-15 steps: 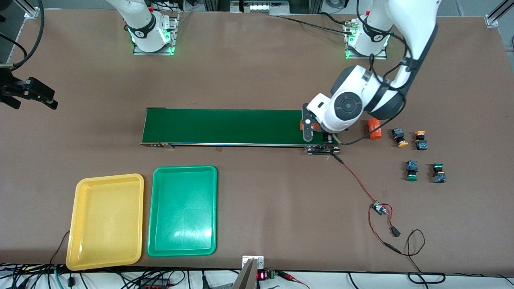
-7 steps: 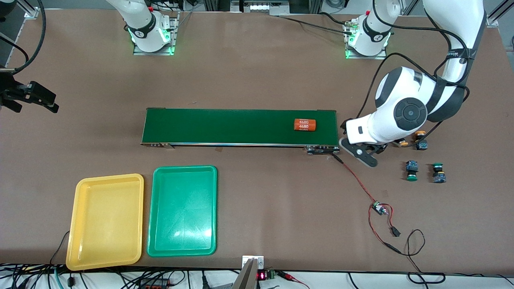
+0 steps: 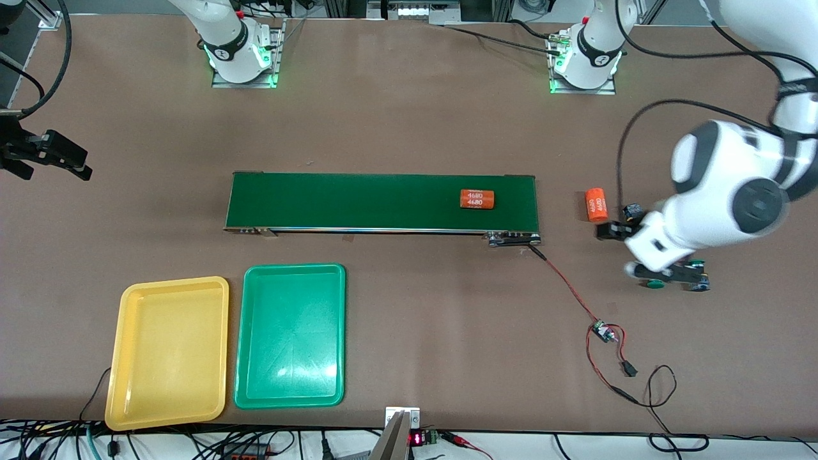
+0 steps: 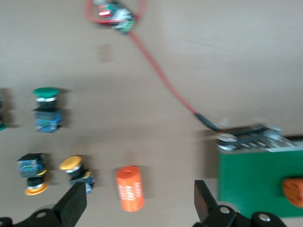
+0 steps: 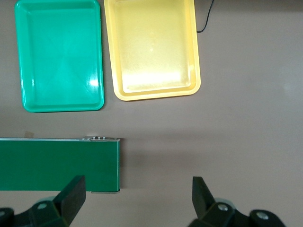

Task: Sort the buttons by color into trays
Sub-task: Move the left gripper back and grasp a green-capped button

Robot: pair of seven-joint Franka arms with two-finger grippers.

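Nothing is sorted yet, as I judge it. My yellow tray (image 3: 167, 352) and green tray (image 3: 291, 335) sit side by side at the right arm's end of the bench (image 3: 409, 115), nearer the front camera than the belt (image 3: 358, 201), and both hold nothing.

All four buttons lie on the bench past the belt's end, toward the left arm's end. My left wrist view shows two yellow buttons (image 4: 75, 171) side by side, just beside an orange cylinder (image 4: 129, 188), and one green button (image 4: 46, 109) near them; the second green one is only a sliver at that view's edge. Another cylinder (image 3: 478, 199) lies on the belt.

My left tool (image 4: 137, 201) is over the buttons, spread wide, holding nothing. My right tool (image 5: 136, 198) waits well past the belt's other end, also wide and empty.

Left to do: all four picks and all four drops.
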